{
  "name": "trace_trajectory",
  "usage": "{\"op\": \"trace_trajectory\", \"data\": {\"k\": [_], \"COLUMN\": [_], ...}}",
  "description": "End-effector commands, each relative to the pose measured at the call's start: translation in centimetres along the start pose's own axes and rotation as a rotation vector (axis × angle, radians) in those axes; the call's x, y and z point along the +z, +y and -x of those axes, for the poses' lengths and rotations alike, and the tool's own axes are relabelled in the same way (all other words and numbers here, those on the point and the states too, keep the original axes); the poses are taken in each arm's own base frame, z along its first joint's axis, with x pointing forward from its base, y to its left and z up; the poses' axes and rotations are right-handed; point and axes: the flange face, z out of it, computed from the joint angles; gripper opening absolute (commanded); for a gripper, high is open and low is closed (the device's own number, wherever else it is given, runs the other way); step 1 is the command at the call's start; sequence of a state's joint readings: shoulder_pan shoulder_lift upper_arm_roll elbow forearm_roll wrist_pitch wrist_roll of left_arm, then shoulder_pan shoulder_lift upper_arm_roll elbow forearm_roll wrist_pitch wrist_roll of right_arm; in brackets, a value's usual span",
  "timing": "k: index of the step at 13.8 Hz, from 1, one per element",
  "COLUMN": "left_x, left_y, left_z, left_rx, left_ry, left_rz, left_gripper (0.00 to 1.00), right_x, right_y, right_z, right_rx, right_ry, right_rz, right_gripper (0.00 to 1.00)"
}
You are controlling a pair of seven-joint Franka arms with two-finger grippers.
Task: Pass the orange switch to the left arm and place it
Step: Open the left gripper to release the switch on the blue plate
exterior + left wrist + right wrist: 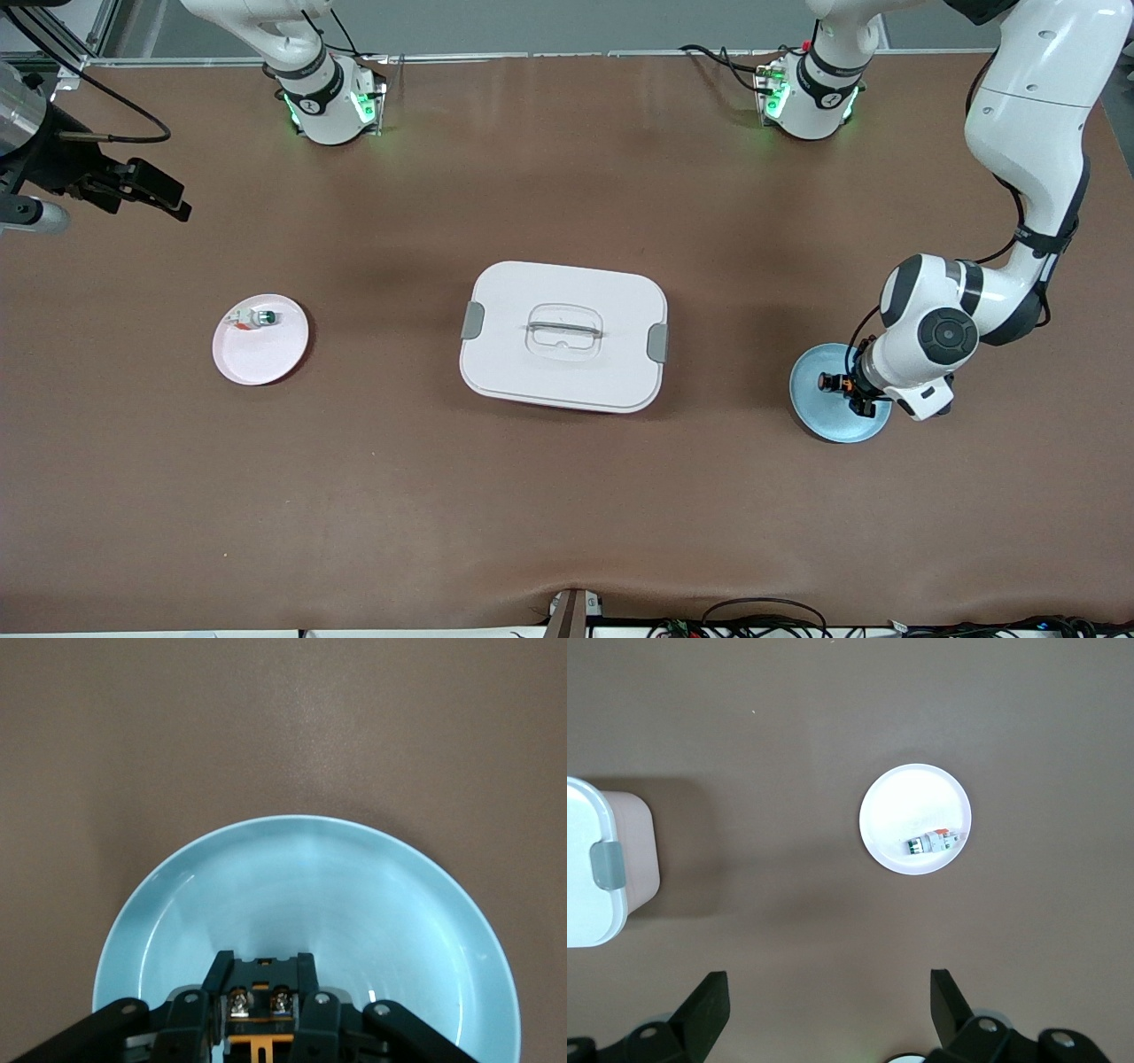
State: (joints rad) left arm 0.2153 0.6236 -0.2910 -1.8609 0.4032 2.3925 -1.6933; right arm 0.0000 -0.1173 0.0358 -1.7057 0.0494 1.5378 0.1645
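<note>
The left gripper point(858, 400), at the right of the front view, sits low over the blue plate point(819, 416) at the left arm's end of the table. In the left wrist view you see its jaws closed on the orange switch point(258, 994), a small black block with two screw terminals and an orange tab, held at the near rim of the plate at bottom centre of that frame. Whether the switch rests on the plate or hangs just above it cannot be told.

The right gripper point(159, 197) waits at the upper left of the front view, over bare table point(567, 514), its jaws spread wide and holding nothing; its fingers point(709, 1005) frame the bottom of the right wrist view. The pink plate point(261, 354), at left of centre, carries a white-and-green switch point(255, 319). The box point(563, 335) stands mid-frame between the two plates, lid latched.

Judge the switch light, rigid and hard-shelled: it should neither deform nor sag, but smooth plastic faces may slip. Grip it across the flat black flanks, as the left jaws appear to do, and release it on the blue plate.
</note>
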Motion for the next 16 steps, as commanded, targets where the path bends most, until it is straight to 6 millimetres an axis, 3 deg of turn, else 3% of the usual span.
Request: {"op": "trace_trajectory", "data": {"k": [1, 4, 6, 8, 10, 16], "left_x": [0.0, 0.2, 0.3, 0.2, -0.1, -1.1], "left_y": [0.2, 0.2, 0.1, 0.3, 0.5, 1.1], "left_z": [-0.2, -0.2, -0.2, -0.4, -0.5, -0.1], "left_rx": [0.007, 0.012, 0.013, 0.013, 0.011, -0.013], "left_ry": [0.02, 0.023, 0.022, 0.027, 0.028, 0.02], "left_rz": [0.018, 0.016, 0.015, 0.019, 0.028, 0.045], "left_gripper": [0.1, 0.11, 0.22, 0.46, 1.0, 1.0], "right_x": [-0.7, -0.7, -0.8, -0.8, -0.8, -0.8], "right_y": [0.1, 0.0, 0.0, 0.0, 0.0, 0.2], "right_z": [0.4, 0.4, 0.5, 0.5, 0.5, 0.4], "right_rx": [-0.054, -0.063, -0.063, -0.063, -0.062, -0.062], "right_ry": [0.008, 0.009, 0.012, 0.014, 0.012, 0.014], "right_rz": [0.001, 0.001, 0.0, 0.0, 0.0, -0.001], "right_gripper": [1.0, 1.0, 1.0, 1.0, 1.0, 1.0]}}
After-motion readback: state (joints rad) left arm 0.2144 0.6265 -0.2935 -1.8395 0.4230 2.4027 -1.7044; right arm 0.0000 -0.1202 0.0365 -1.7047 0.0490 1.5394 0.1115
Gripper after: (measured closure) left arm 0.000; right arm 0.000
